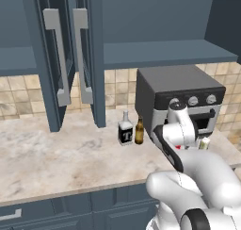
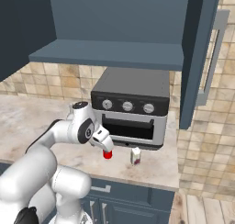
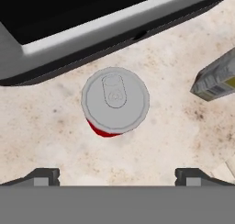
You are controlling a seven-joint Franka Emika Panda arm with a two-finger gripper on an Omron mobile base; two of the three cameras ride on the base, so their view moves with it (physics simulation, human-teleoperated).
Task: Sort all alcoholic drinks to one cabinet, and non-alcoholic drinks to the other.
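Red can (image 3: 114, 103) stands just off the oven's (image 3: 69, 30) front edge, below spread fingers (image 3: 43, 176).

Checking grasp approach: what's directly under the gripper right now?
The red can stands upright on the marble counter, its grey lid facing the gripper, whose fingertips are spread wide. The cream-white carton stands beside it. The lid covers most of the red body.

Base views flank toaster oven (image 1: 181, 99) (shared); hand view looks straight down, close.
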